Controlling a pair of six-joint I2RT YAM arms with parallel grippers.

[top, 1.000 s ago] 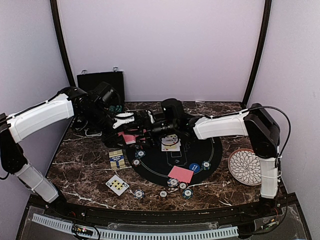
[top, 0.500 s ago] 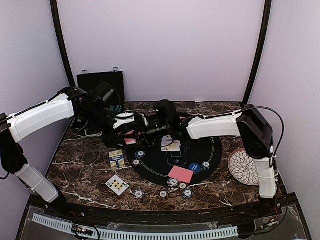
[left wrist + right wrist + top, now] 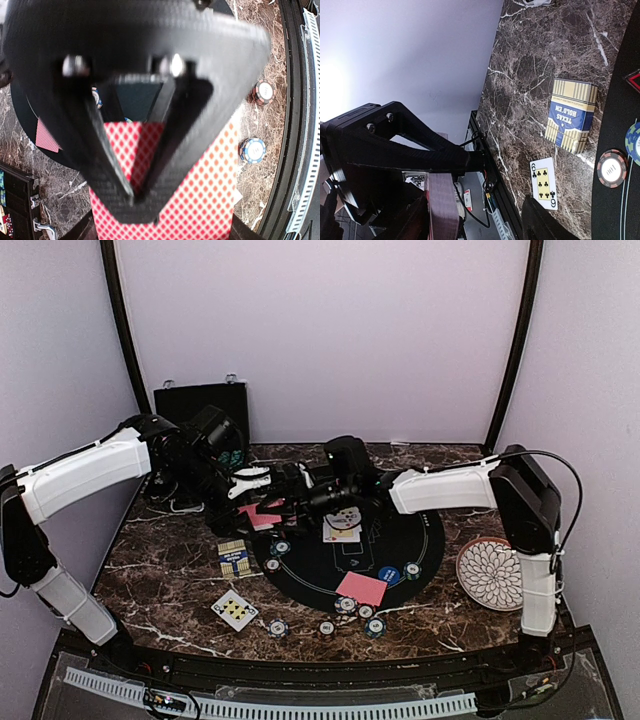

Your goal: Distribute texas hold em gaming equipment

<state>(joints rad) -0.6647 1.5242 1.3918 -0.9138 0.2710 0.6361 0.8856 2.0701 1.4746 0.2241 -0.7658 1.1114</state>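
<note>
Gripped cards point(image 3: 200, 195) (perhaps several) partly hidden

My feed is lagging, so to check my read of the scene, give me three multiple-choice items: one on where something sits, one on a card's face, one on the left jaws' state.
1. Where is the petal-patterned plate? A. On the marble tabletop, right of the black mat. B. Inside a case. C. On the card box.
2. The face-up card nearest the front edge is: A. two of hearts. B. king of spades. C. six of clubs.
3. The left gripper has its jaws: A. open, empty. B. shut on red-backed cards. C. shut on a chip.
1 A: it lies off the mat's right side. 2 C: six black clubs show. 3 B: the jaws pinch the card stack.
</note>
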